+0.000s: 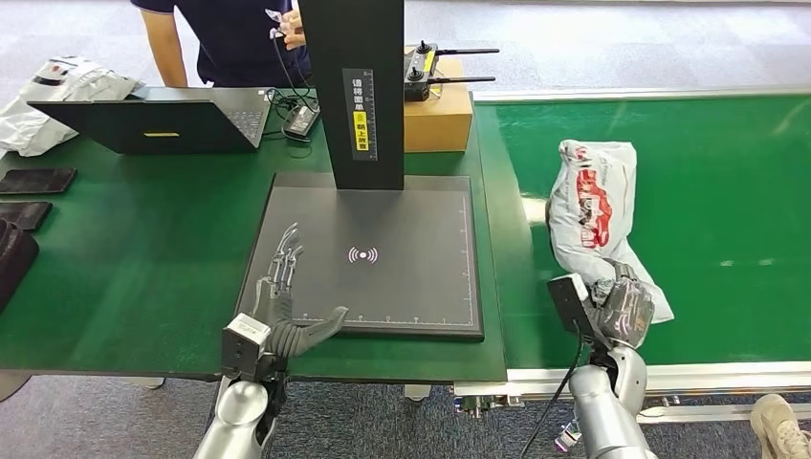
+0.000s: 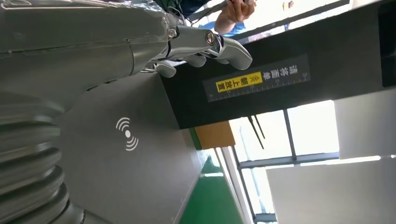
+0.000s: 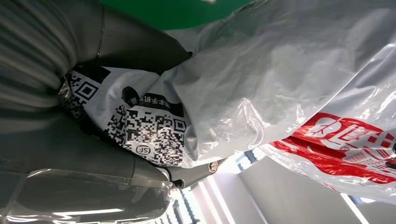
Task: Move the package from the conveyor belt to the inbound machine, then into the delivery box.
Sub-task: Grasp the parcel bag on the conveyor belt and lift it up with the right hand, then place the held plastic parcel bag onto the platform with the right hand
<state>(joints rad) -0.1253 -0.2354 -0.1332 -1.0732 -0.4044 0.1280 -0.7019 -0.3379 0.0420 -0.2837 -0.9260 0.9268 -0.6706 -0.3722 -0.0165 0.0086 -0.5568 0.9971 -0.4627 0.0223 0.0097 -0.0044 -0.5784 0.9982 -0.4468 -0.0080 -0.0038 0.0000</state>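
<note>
The package (image 1: pixel 593 215), a grey poly bag with red print, is held above the green conveyor belt (image 1: pixel 736 220). The right hand (image 1: pixel 622 308) grips the bag's near end; finger placement appears to wrap the plastic, though folds hide it. The left hand (image 1: pixel 287 301) rests over the inbound machine (image 1: pixel 402 258) pad, fingers spread, holding nothing.

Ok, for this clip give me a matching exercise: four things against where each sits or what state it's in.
Things:
1. package
2. left hand
3. right hand
4. laptop

Places or states:
A. open, over the scanner pad
B. held above the green belt
C. gripping the package's near end
D. open on the table, far left

Pairs: 1-B, 2-A, 3-C, 4-D
</note>
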